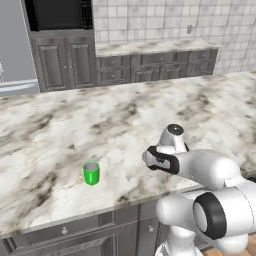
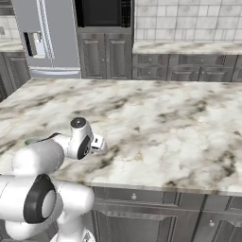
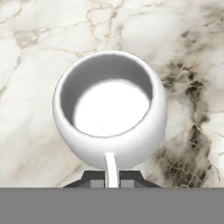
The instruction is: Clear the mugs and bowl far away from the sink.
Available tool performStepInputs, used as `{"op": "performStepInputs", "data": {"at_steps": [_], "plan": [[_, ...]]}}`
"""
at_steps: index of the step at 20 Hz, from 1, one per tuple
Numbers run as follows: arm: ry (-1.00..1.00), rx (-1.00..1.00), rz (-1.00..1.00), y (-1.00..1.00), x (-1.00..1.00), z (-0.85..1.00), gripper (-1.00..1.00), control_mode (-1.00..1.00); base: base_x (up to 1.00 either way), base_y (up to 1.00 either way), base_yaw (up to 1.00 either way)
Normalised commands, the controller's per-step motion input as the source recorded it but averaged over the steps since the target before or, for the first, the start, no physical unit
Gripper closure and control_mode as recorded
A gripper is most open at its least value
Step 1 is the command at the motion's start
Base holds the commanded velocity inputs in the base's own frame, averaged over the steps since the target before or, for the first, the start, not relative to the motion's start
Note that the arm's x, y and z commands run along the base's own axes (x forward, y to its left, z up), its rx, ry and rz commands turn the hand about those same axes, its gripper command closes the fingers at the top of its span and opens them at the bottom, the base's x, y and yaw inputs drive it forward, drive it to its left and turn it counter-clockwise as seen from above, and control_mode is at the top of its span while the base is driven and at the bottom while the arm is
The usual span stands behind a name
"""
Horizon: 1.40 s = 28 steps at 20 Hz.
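A squat, rounded white mug (image 3: 109, 111) is seen from above in the hand view, its glossy outer wall bulging below a smooth circular rim, its inside shaded grey at the wall and bright white at the bottom. A thin white handle runs from its near side down between the dark fingertips (image 3: 94, 179) of the end effector (image 3: 112, 181), which are set close on either side of it; the handle appears to be pinched there, though contact is not shown plainly, since the tips are cut off by the lower part of the view. Whether the mug rests on the stone or is lifted from it cannot be told.

A bright green cylindrical mug (image 1: 91, 173) is shown standing upright on the worktop (image 1: 60, 125) in the left base view, near the front edge and well apart to the left of the arm. In the right base view only a sliver of green (image 2: 32, 140) is visible behind the arm's shoulder. The end effector itself is mostly hidden behind the arm's wrist in both base views, and the white mug cannot be made out there.

The worktop is a broad slab of pale marble with brown and grey veining. Dark grey panelled drawers (image 1: 65, 230) are fitted below its front edge. Beyond it, dark cabinets (image 2: 104, 54), a built-in black oven (image 2: 103, 12), a steel refrigerator (image 2: 47, 35) and a pale tiled wall (image 1: 165, 20) are seen.
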Motion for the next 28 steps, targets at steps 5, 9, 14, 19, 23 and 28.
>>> {"op": "performStepInputs", "data": {"at_steps": [5, 9, 14, 19, 23, 28], "plan": [[0.00, 0.00, 0.00, 0.00, 0.46, -0.45, 1.00, -1.00, 0.00, 0.00, 0.00], [0.00, 0.00, 0.00, 0.01, 0.42, -0.37, -1.00, -1.00, 0.00, 0.00, 0.00], [0.00, 0.00, 0.00, 0.00, 0.01, 0.03, -1.00, -1.00, 0.00, 0.00, 0.00], [-0.05, 0.00, 0.00, 0.00, -0.03, 0.79, -1.00, -1.00, 0.00, 0.00, 0.00], [-0.09, 0.00, -0.10, 0.03, -0.49, 1.00, -1.00, -1.00, 0.00, 0.00, 0.00], [-0.02, 0.00, -0.20, -0.04, -0.98, 1.00, -1.00, -1.00, 0.00, 0.00, 0.00]]}}
